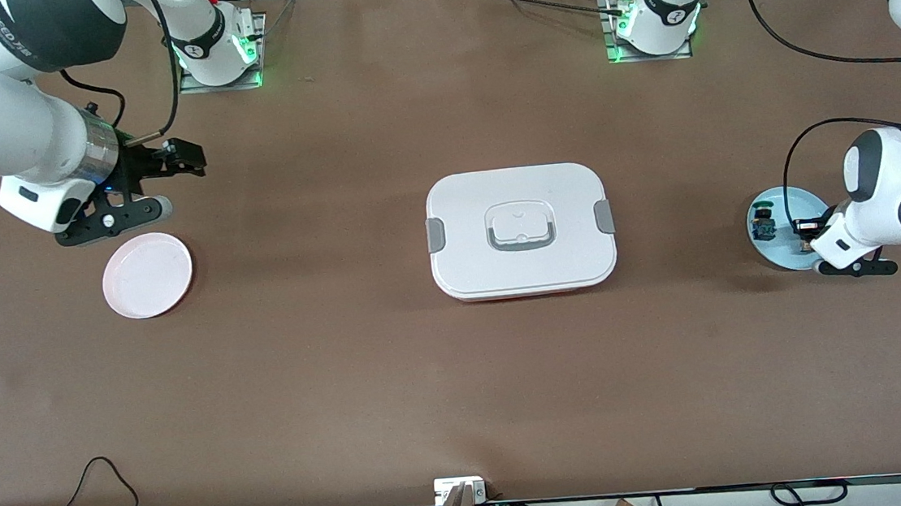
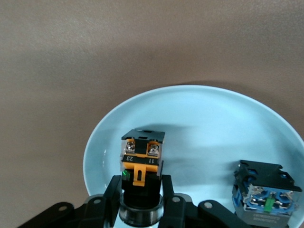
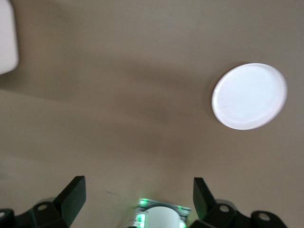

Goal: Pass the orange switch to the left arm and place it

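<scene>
- We see the left gripper point(image 2: 140, 202) low over the blue plate point(image 2: 199, 118) — its fingers pinch the orange switch point(image 2: 141, 161).
- The right gripper point(image 1: 165, 165) moves above the table near the pink plate point(image 1: 147, 274), fingers spread.
- The box point(image 1: 520, 229) sits mid-table.

Even overhead light, soft shadows on the brown matte table point(image 1: 363, 375). Right wrist view blurred; the round pale plate point(image 3: 249, 96) blown out.

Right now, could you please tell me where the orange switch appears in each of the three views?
Front view: orange switch on the light blue plate, at the left claw.
Left wrist view: low centre, between the claw's fingers.
Right wrist view: not in it.
Shared landmark: the light blue plate.
</scene>
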`<state>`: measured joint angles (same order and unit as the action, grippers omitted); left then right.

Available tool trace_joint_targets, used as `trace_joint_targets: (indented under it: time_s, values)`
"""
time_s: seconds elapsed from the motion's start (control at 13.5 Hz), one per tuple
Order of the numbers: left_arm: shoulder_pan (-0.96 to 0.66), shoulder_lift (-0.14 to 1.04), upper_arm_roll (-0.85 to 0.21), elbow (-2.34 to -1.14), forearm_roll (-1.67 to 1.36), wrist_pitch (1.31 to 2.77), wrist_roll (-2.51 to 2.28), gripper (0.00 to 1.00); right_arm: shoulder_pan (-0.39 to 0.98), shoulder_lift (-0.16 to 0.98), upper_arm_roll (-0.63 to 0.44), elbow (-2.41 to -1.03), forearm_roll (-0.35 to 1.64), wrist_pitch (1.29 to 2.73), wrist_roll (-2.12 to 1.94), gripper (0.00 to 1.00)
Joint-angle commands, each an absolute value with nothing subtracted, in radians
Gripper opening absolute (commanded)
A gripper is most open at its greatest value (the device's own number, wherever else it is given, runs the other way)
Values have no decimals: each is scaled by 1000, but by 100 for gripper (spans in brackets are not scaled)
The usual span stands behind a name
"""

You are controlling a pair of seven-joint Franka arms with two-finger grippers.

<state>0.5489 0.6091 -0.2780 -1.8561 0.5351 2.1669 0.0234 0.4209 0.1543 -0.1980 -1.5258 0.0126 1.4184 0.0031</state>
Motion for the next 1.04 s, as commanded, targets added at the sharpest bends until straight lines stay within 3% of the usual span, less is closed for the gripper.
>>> trace_joint_targets:
  time_s: [0.0,0.37,0.52,0.96]
  values:
    - [558,612,-287,-1839,566,2171,31,100,416,133,-201,-1516,-128,1404,40,100]
    - [548,562,-305,-1778,561,2117,31,100,283,135,-166,-1491,-127,1430,202,100]
    - [551,534,-351,-1709,549,2044,32,100,134,130,-63,-1491,-103,1443,170,100]
    - [551,503,-538,-1430,548,1653,35,100,101,81,-52,-1558,-74,1437,60,100]
